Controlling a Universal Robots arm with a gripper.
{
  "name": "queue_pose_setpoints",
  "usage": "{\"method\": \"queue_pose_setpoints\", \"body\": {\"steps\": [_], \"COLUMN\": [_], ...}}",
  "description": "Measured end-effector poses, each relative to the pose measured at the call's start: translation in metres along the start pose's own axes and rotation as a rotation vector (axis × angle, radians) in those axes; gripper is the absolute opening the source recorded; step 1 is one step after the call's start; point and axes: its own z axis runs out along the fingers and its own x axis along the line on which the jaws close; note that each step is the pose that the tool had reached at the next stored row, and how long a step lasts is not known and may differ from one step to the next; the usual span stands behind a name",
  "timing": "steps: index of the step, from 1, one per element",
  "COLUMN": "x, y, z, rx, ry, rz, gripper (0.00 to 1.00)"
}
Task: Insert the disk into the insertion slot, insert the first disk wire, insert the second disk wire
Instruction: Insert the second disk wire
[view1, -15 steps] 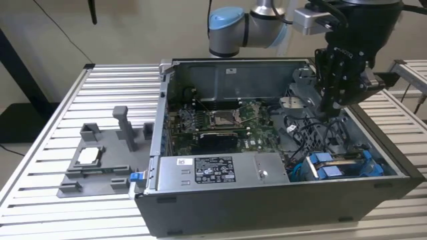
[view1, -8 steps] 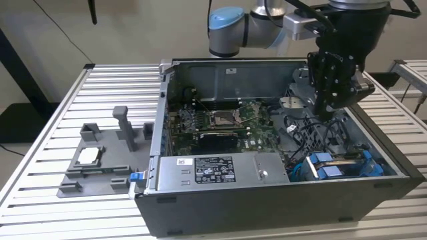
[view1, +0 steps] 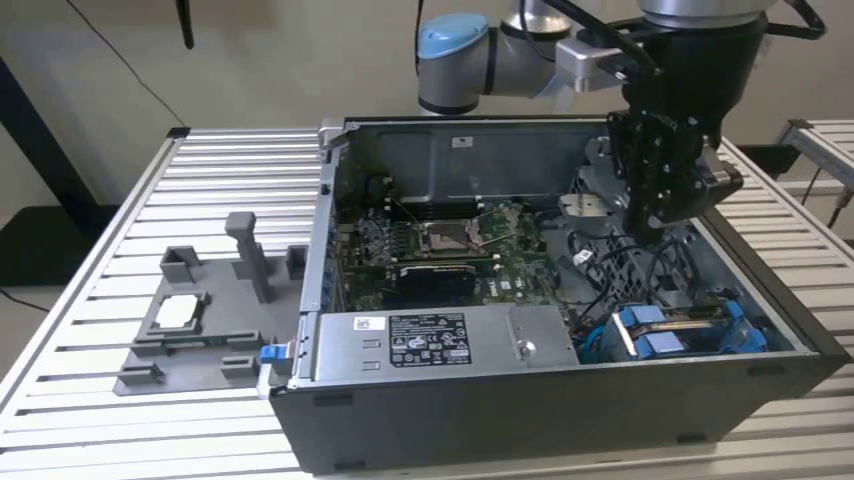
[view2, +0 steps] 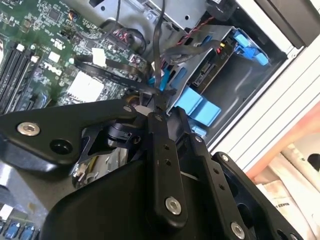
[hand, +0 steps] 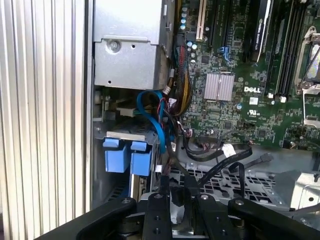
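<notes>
Nearest the exterior view's camera, along the near wall of the computer case (view1: 534, 420): a grey labelled power-supply box (view1: 441, 340), lying inside the case.

Beside that box, in the case's near corner on the exterior view's right: the disk (view1: 667, 340), seated in the insertion slot (view2: 235, 95), blue end tabs uppermost.

Outside the case, on the exterior view's left: a grey fixture tray (view1: 200, 335), flat on the slatted table (view1: 54, 400).

Over the open case, just past the disk and apart from it: the gripper (view1: 650, 235), lowered to about the case rim. Its fingers (view2: 162, 150) are drawn almost together, tips still a little apart, not closed on any wire. In the first wrist view the gripper (hand: 177, 192) shows a dark plug between its tips.

Mid-case, on the floor: a green motherboard (view1: 447, 245).

Beyond the case's far wall: the arm (view1: 461, 60), with a blue-capped joint.
</notes>
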Motion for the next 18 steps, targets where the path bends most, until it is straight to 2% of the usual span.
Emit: {"method": "queue_pose_setpoints", "body": {"steps": [2, 4, 6, 10, 14, 18], "x": [-0.0008, -0.0020, -0.0029, -0.0037, -0.0052, -0.0054], "y": [0.0013, 0.0030, 0.0048, 0.0093, 0.0104, 0.0124], "z": [0.0012, 0.0029, 0.0038, 0.0033, 0.0030, 0.0029], "rx": [0.0098, 0.0243, 0.0352, 0.0454, 0.0628, 0.0671], "ry": [0.0027, 0.0035, 0.0040, 0.0064, 0.0075, 0.0076], "rz": [-0.006, -0.011, -0.015, -0.024, -0.038, -0.039], "gripper": [0.27, 0.27, 0.27, 0.27, 0.27, 0.27]}}
